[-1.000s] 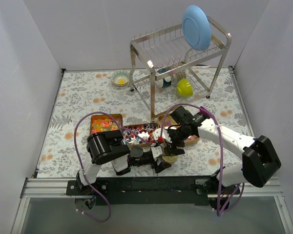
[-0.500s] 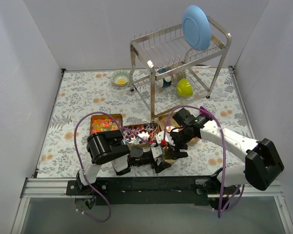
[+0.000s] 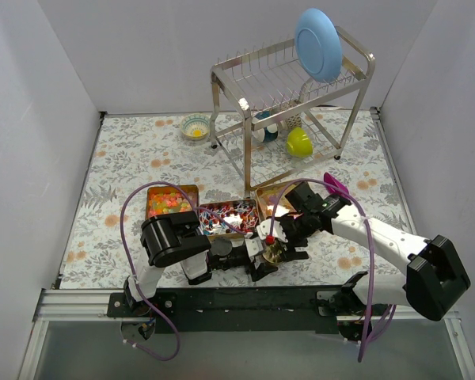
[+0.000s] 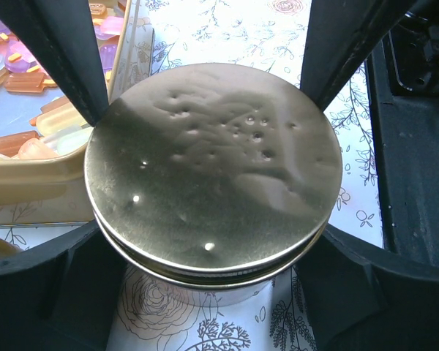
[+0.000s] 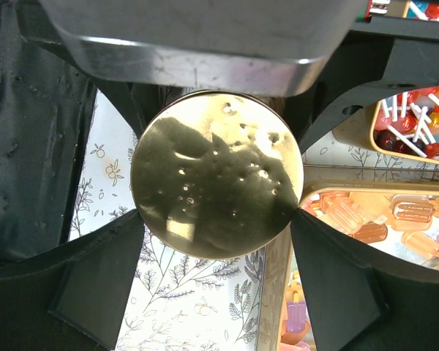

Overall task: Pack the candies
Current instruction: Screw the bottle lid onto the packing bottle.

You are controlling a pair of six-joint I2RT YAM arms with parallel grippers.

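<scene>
Three gold trays hold the candies: orange gummies point(image 3: 168, 202), red-blue-white wrapped ones point(image 3: 224, 215) and translucent yellow-pink ones point(image 3: 294, 204). A round gold tin point(image 3: 275, 254) stands in front of the trays. My left gripper point(image 3: 263, 261) is shut on the tin's body point(image 4: 205, 281). My right gripper point(image 3: 279, 241) is over it, fingers open on both sides of the lid point(image 5: 216, 172). In the left wrist view my gripper point(image 4: 212, 245) hugs the tin and the lid point(image 4: 212, 164) covers it. The right wrist view shows my gripper point(image 5: 217, 217) and translucent candies point(image 5: 380, 212). The tin's contents are hidden.
A metal dish rack point(image 3: 289, 87) stands at the back with a blue plate point(image 3: 318, 43) and a yellow-green cup point(image 3: 299, 142). A small bowl point(image 3: 195, 127) sits at the back left. The right tray's rim point(image 5: 274, 292) lies just beside the tin. The black rail point(image 3: 222, 305) runs along the near edge.
My right gripper has moved a little toward the near edge, over the round tin. The left gripper has stayed on the tin.
</scene>
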